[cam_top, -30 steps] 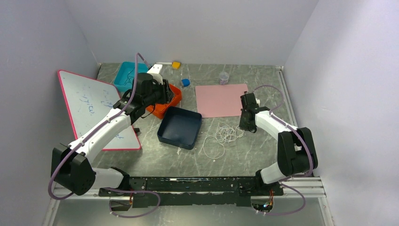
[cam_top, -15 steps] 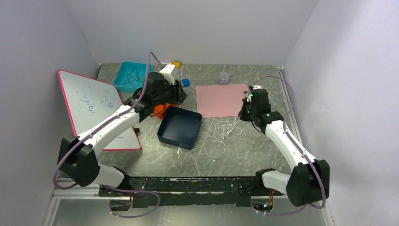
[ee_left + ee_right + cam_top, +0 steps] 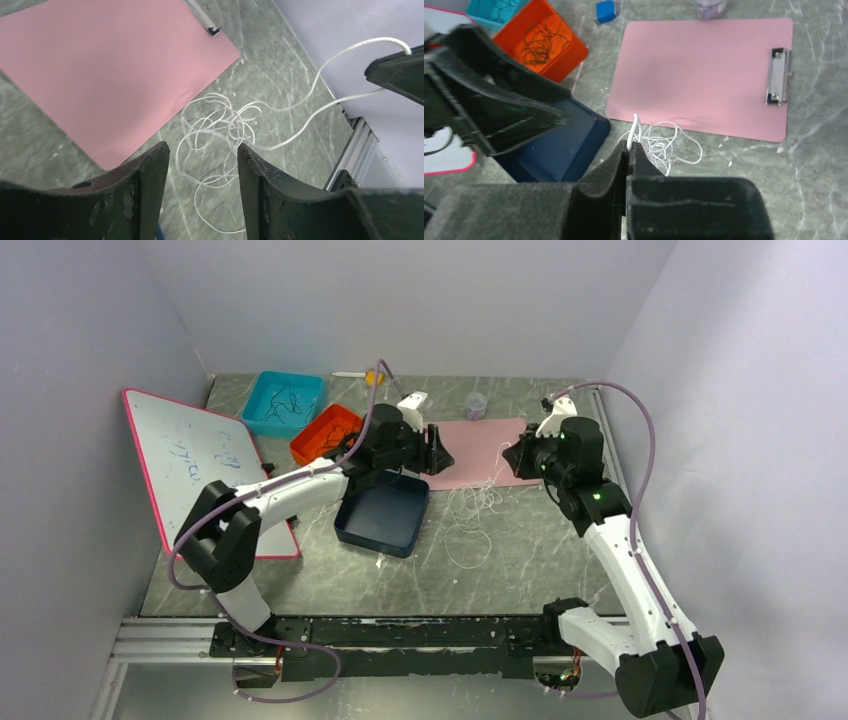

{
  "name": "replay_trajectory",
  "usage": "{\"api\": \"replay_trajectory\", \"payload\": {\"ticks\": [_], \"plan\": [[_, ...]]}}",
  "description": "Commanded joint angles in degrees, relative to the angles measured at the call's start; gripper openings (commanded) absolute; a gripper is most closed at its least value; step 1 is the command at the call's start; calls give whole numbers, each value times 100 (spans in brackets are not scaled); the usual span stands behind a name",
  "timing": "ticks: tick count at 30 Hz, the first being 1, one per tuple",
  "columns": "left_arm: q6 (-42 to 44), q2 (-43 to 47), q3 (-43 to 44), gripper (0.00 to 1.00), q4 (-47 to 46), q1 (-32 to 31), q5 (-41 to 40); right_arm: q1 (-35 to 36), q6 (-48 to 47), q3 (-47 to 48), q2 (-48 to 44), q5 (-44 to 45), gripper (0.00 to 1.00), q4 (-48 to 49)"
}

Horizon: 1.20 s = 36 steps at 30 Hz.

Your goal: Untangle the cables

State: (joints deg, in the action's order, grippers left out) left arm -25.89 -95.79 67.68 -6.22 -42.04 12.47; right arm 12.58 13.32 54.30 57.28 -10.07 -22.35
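While the right gripper (image 3: 629,147) clamped tight on a raised strand of the white cables (image 3: 231,128), the rest lay in a loose tangle on the desk (image 3: 520,560), right of its centre and just beside the near edge of the pink clipboard (image 3: 704,70). Above the tangle hung the left gripper (image 3: 202,148), jaws partly apart, holding nothing.

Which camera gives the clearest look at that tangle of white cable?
The left wrist view: the white cable tangle fills the middle, each loop distinct, two strands leading toward the right jaws. The top view shows only a faint scribble beside the pink clipboard. The right wrist view hides part behind its shut jaws.
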Motion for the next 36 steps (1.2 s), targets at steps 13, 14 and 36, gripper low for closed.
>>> {"api": "replay_trajectory", "payload": {"ticks": [13, 14, 36], "plan": [[-481, -137, -34, 63, -1892, -261, 1152, -21, -50, 178, -302, -1221, 0, 562], [-486, -152, -20, 63, -1911, -276, 1169, -19, -55, 190, -310, -1236, 0, 560], [-681, -948, 596, 62, -1944, -462, 990, -20, 202, 282, -435, -1911, 0, 836]]}}
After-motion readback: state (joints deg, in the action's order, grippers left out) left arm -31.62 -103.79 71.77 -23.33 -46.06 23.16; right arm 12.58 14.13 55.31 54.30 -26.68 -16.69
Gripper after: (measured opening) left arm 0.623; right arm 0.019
